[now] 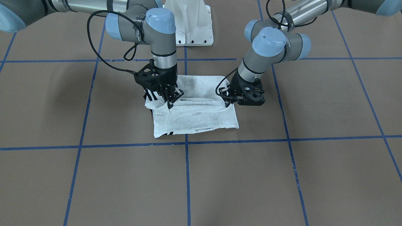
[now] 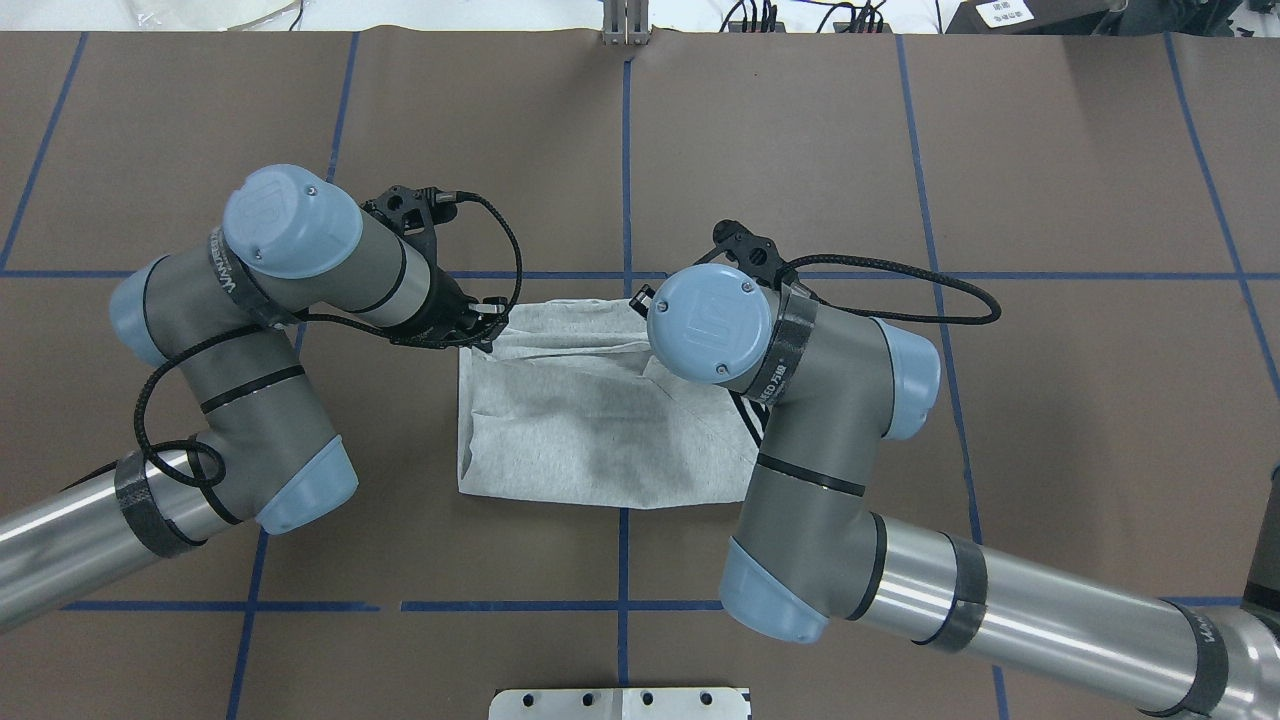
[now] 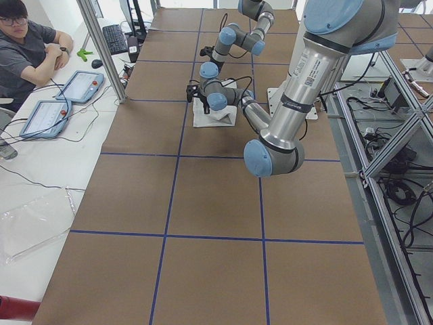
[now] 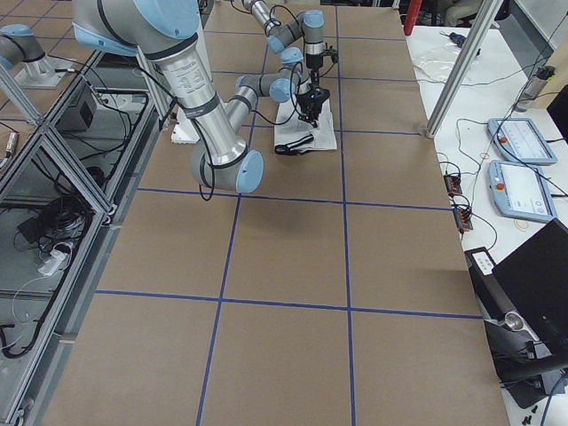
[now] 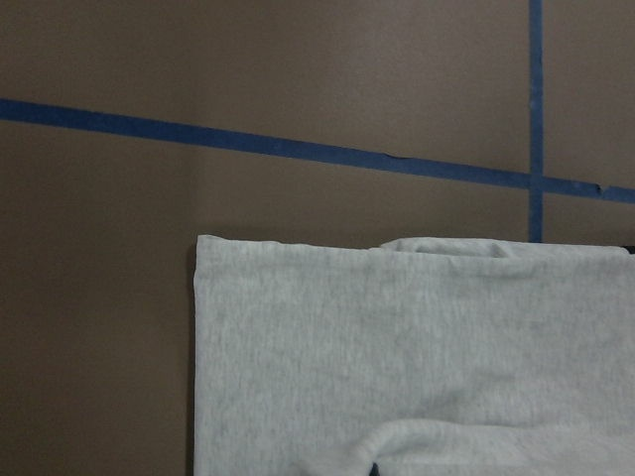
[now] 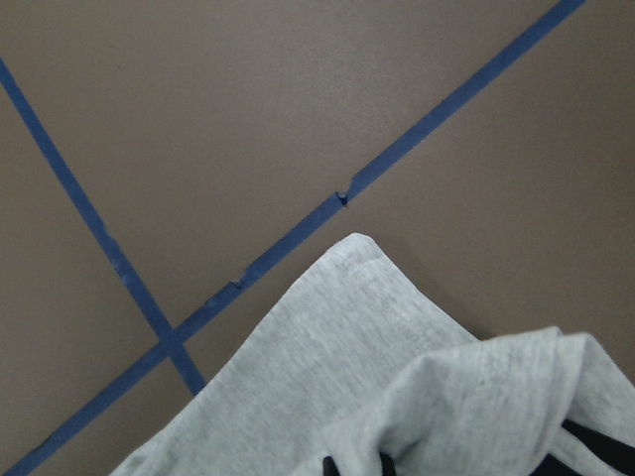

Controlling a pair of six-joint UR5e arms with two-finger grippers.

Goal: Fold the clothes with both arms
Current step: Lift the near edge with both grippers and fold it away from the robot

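The T-shirt [image 1: 194,116] is lying as a part-folded, roughly square grey packet at the middle of the desk [image 1: 282,175]. It is sitting just in front of the white pedestal [image 1: 191,25] and straddling the centre line of blue tape [image 1: 187,175]. Its print is not showing; only a bit of black striping [image 2: 750,420] is peeking out on the right arm's side.

You are dealing with thin, limp jersey here. I am judging it light and soft, with no stiffness to carry a fold by itself, so any layer you are not holding is likely to sag or drag on the brown cover. A raised crease is running across the cloth from one arm to the other. The best hold looks to be at its two ends, on the side edges, taking all the layers together and keeping the span taut.

The right arm [image 1: 157,31] is pinching a lifted tuck of the shirt in its jaws, and its wrist view is showing grey fabric bunching up toward the lens. The left arm [image 1: 273,44] is reaching the opposite side edge, and its jaws appear clamped on the cloth there too, though the tips are showing small.

Farther out, a person [image 3: 27,47] is sitting at a side desk beside two control pendants [image 3: 81,84].
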